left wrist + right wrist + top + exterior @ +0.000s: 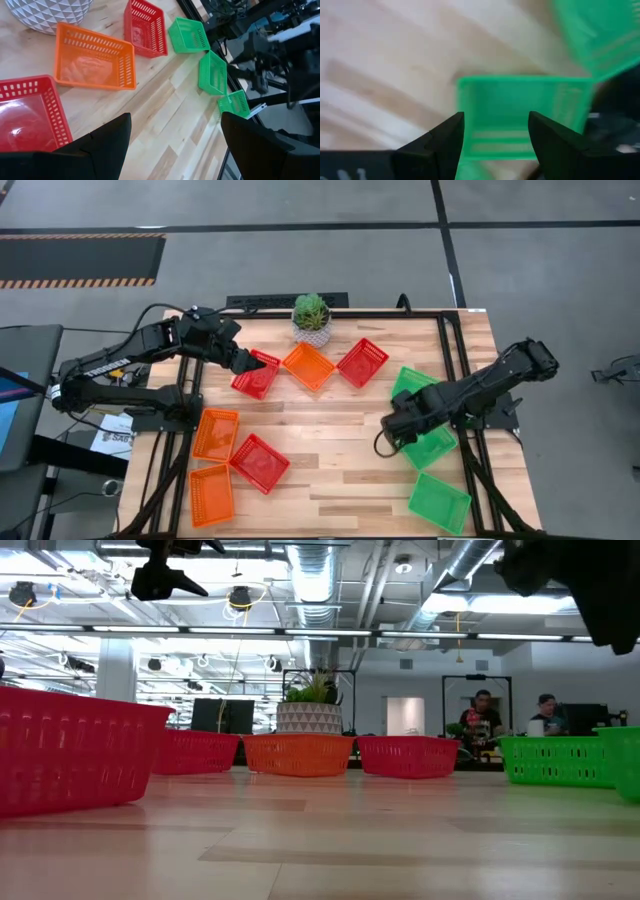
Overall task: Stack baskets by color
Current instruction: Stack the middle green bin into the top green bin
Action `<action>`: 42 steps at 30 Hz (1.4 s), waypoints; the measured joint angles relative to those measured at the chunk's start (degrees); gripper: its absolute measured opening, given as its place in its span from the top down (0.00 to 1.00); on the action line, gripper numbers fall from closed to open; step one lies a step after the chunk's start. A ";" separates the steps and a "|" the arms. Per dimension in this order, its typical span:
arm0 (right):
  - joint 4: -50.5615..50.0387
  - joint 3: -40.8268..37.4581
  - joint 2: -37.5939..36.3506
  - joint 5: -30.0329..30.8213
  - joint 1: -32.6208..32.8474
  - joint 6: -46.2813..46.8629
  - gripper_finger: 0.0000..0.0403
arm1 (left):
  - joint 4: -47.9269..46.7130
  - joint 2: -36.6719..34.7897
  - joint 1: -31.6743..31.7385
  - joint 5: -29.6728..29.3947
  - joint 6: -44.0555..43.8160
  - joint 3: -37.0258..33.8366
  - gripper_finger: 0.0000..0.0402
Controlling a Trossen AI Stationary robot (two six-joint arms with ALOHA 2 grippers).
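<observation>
- The baskets are small, shallow rectangles of plastic with slotted, mesh-like sides and slightly flared rims; three are red, three orange, three green, and none is stacked on another.
- Landmark: the potted plant, in a white patterned pot at the table's far edge.
- Just in front of the plant lies an orange basket, turned cornerwise, with a red basket on its left-arm side and another red basket on its right-arm side.
- Well in front of the plant toward the left arm sit two orange baskets one behind the other, and a third red basket touching them.
- Well away from the plant toward the right arm, three green baskets run in a loose line: the farthest, the middle one and the nearest.
- The left gripper hangs over the red basket beside the plant, its fingers spread wide and holding nothing.
- The right gripper is above the middle green basket, fingers spread, nothing between them.
</observation>
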 joint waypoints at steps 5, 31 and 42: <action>6.01 -5.05 -0.04 -0.23 1.98 1.67 0.39 | 0.33 0.00 0.00 -1.30 0.09 0.00 0.26; 20.75 -12.44 8.54 -3.40 6.31 -0.54 0.46 | 0.51 0.00 0.00 -1.39 -0.87 -0.02 0.26; 20.77 -12.04 6.70 -9.37 5.73 1.80 0.96 | 0.49 0.00 0.00 -1.41 -1.01 -0.02 0.26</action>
